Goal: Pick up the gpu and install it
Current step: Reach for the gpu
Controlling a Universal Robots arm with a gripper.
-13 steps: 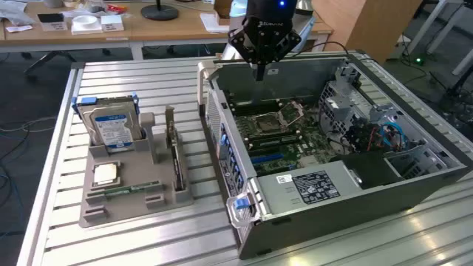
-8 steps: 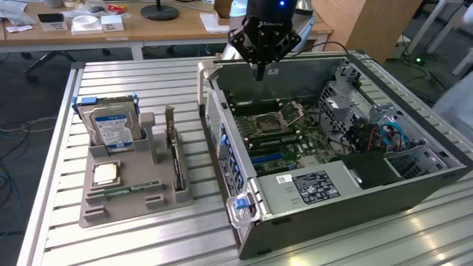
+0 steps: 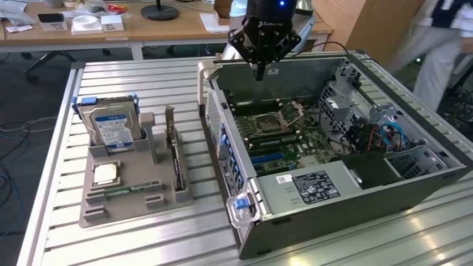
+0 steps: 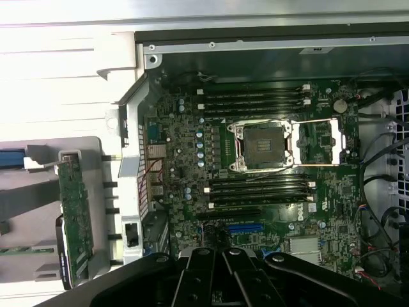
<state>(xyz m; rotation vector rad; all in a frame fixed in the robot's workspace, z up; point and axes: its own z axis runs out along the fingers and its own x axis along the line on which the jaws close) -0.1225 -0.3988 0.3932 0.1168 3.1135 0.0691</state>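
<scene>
The gpu (image 3: 175, 156) stands on edge in a slot of the grey holder tray (image 3: 166, 202), at the exterior view's left of the open computer case (image 3: 347, 191). In the wrist view the gpu (image 4: 75, 214) shows its green circuit face. My gripper (image 3: 258, 73) hangs over the far end of the case, above the motherboard (image 3: 277, 133), well apart from the gpu. Its fingers are shut together with nothing between them. In the wrist view the gripper (image 4: 220, 254) sits above the board near a blue slot (image 4: 245, 227).
A hard drive (image 3: 111, 128), a square chip (image 3: 107, 174) and a memory stick (image 3: 129, 190) also rest in the tray. Cables (image 3: 377, 136) and a power supply (image 3: 310, 185) fill the case's near end. A person (image 3: 436, 44) stands at the far right.
</scene>
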